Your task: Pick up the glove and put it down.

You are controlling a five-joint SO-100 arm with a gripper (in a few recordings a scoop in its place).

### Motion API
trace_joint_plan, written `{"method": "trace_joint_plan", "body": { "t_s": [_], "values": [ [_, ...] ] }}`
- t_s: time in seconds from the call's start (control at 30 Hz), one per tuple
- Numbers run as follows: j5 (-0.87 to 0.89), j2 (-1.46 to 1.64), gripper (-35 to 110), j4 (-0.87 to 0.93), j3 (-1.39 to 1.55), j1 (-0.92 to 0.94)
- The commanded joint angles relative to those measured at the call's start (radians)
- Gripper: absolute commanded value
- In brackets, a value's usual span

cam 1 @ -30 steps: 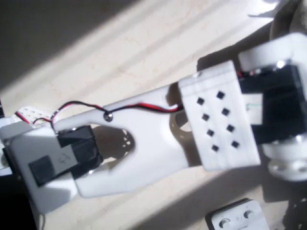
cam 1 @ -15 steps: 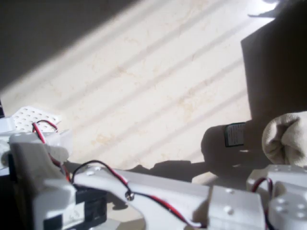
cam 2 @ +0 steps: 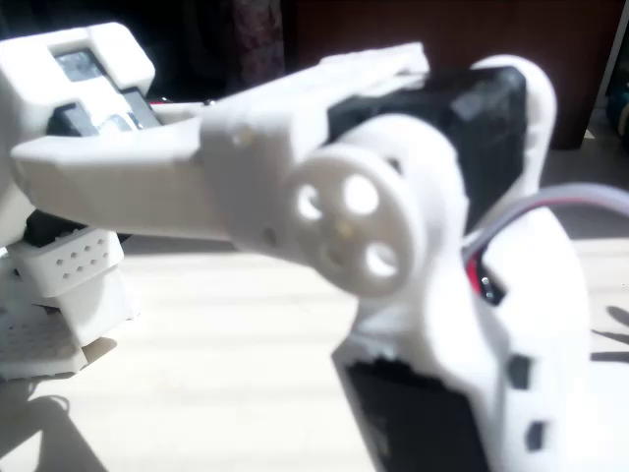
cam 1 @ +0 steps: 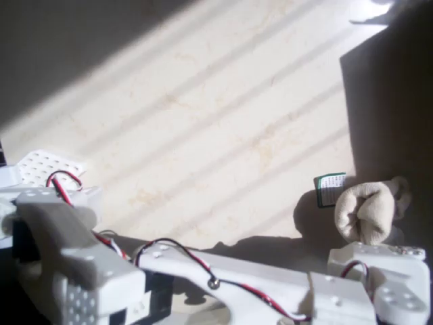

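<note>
While sunlight falls in slanted bands across the pale tabletop (cam 1: 223, 115), we see in the overhead view a white perforated plate (cam 1: 46, 164) at the far left edge. Just below it, the white arm (cam 1: 223, 284) runs along the bottom of that view from left to right, with red and black wires (cam 1: 176, 252) looping over its upper surface.

Further right, near the edge of the dark shadow, a small green-and-white card (cam 1: 330, 189) lies flat on the tabletop. Just to the card's right is the glove (cam 1: 369, 211), a cream, lumpy bundle, partly in sun and partly in shade. Directly beneath the glove in the overhead view is the white end of the arm, where the pincer (cam 1: 379, 261) appears to be, just beside the glove's lower edge; we cannot tell whether its jaws are wide or narrow, nor whether they touch the fabric.

From the fixed view, the arm's blurred white joint with its round hub (cam 2: 349, 231) crowds the foreground.
</note>
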Motion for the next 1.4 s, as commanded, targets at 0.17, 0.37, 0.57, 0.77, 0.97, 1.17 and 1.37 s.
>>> {"method": "trace_joint_plan", "body": {
  "t_s": [0.17, 0.37, 0.57, 0.77, 0.97, 1.17, 1.37],
  "values": [
    [-0.006, -0.078, 0, 0.003, -0.028, 0.0],
    [-0.006, -0.124, 0, 0.003, -0.029, 0.0],
    [-0.008, -0.114, 0, 0.003, -0.04, 0.005],
    [-0.032, -0.034, 8, 0.058, -0.031, -0.002],
    [-0.034, -0.028, 26, 0.15, -0.041, 0.0],
    [-0.034, 0.06, 29, 0.172, -0.041, 0.0],
    [-0.034, 0.204, 29, 0.173, -0.04, -0.041]
  ]
}}
